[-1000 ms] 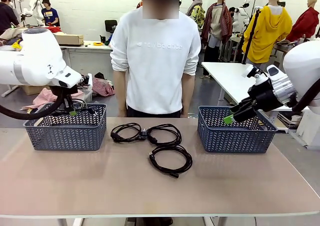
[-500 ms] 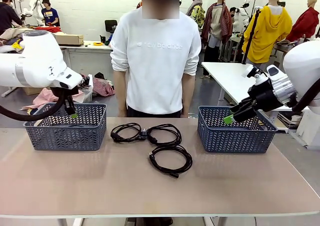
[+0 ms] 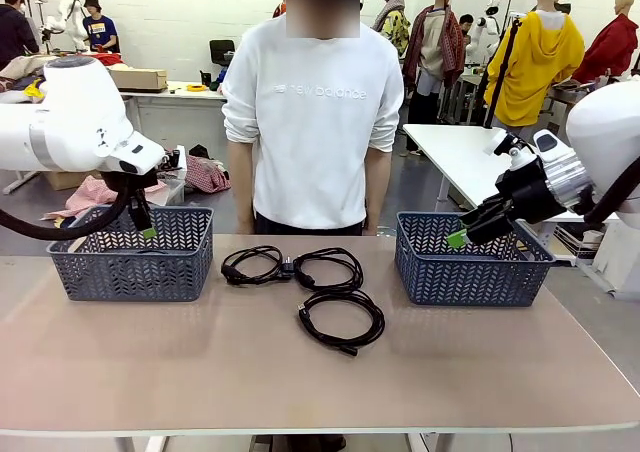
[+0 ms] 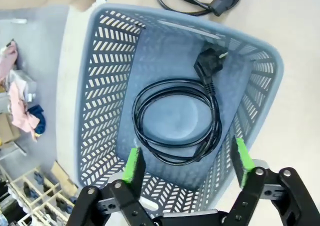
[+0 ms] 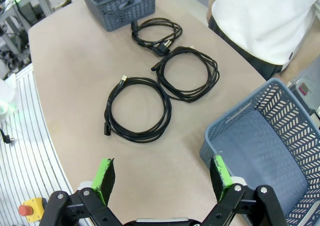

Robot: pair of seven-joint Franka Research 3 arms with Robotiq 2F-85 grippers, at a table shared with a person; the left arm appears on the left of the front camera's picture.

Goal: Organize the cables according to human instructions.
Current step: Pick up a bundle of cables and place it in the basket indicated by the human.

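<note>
One coiled black cable (image 4: 175,118) lies flat on the floor of the left basket (image 4: 107,86), its plug (image 4: 210,61) toward the right wall. My left gripper (image 4: 187,161) hangs open just above it, nothing between the green pads; in the front view the left gripper (image 3: 147,230) sits over that basket (image 3: 130,262). Three more coils lie on the table's middle: two side by side (image 3: 250,265) (image 3: 330,269) and one nearer me (image 3: 342,320). My right gripper (image 3: 457,238) is open and empty, raised over the right basket (image 3: 470,267). The right wrist view shows the nearest coil (image 5: 137,108).
A person in a white sweatshirt (image 3: 312,122) stands at the far edge between the baskets, arms down. The right basket (image 5: 265,151) holds nothing. Bare tabletop (image 3: 300,382) stretches along the near side in front of the coils.
The left gripper let go of a coil that hung from it at the left basket; the coil now lies inside. The right arm has stayed still.
</note>
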